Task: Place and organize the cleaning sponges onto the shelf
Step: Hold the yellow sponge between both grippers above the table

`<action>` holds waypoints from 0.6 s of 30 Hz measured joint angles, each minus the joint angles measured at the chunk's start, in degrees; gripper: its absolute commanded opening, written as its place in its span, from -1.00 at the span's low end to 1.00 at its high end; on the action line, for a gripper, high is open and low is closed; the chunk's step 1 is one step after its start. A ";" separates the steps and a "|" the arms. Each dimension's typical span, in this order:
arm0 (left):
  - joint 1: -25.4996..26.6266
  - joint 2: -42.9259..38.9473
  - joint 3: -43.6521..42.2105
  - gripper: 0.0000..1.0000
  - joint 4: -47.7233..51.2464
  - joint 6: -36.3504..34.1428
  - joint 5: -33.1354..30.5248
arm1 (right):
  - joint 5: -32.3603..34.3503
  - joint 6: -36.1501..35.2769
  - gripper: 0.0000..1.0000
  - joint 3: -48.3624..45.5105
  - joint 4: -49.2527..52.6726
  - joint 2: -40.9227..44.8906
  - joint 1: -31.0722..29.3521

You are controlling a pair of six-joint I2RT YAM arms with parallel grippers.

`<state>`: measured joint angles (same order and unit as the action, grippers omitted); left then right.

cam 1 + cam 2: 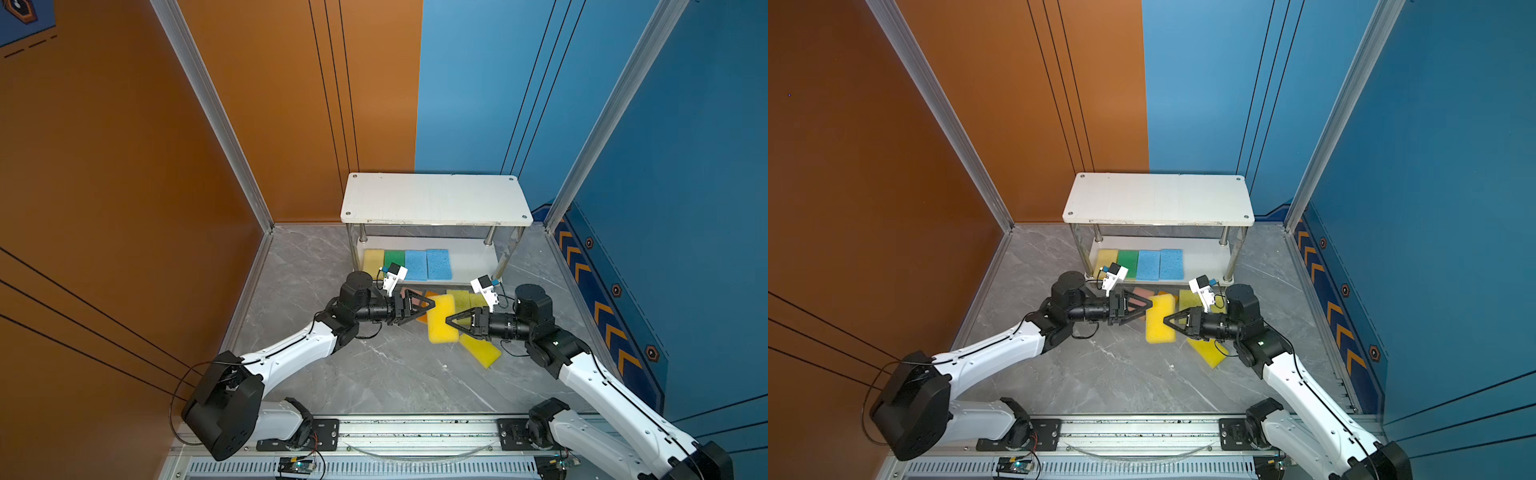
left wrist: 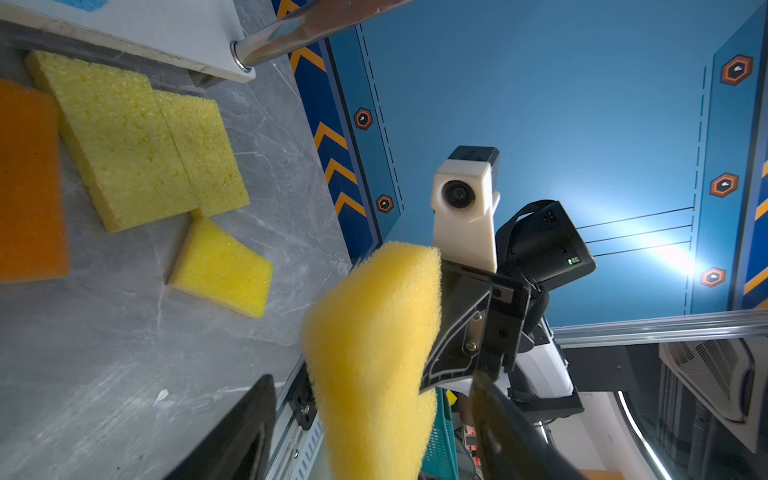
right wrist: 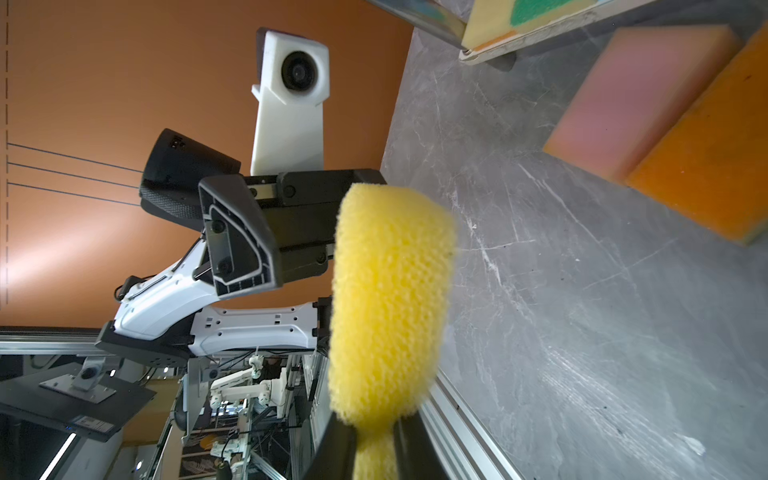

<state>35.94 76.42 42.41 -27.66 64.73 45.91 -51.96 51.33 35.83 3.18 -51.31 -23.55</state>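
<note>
Top views are showing us four sponges point(image 1: 415, 266) shelved beyond the right claw point(image 1: 451, 322), clenching a fifth sponge point(image 1: 440, 330); left claw point(image 1: 430, 306) released, five sponges point(image 1: 482, 353) waiting below.

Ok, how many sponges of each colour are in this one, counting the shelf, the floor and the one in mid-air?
yellow sponges: 5
blue sponges: 2
green sponge: 1
orange sponge: 1
pink sponge: 1
Total: 10
</note>
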 measured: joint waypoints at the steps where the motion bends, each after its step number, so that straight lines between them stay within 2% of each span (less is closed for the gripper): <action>1: 0.15 0.39 0.00 0.44 -1.03 0.42 0.26 | -0.59 0.42 -0.70 0.00 -0.72 0.00 0.00; 7: 0.87 1.22 0.00 0.27 -3.52 2.01 1.16 | -2.27 2.69 -0.70 0.00 -4.33 -0.07 -0.11; 9: 0.87 1.22 0.00 0.16 -4.26 2.43 1.18 | -2.36 3.08 -0.68 0.00 -5.18 -0.31 -0.13; 12: 0.87 1.22 0.00 -0.15 -4.98 2.75 1.31 | -2.38 3.54 -0.64 0.00 -5.64 -0.79 -0.22; 16: 0.87 1.22 -0.02 -0.50 -5.77 2.82 1.31 | -2.25 4.13 -0.42 0.00 -5.75 -1.16 -0.33; 18: 0.87 1.22 -0.04 -0.55 -6.01 2.60 1.31 | -2.19 4.02 -0.22 0.00 -5.64 -1.16 -0.39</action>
<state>36.82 77.65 42.37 -33.67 67.33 47.22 -54.15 55.35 35.83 -2.46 -52.47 -23.94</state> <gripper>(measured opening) 0.251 0.292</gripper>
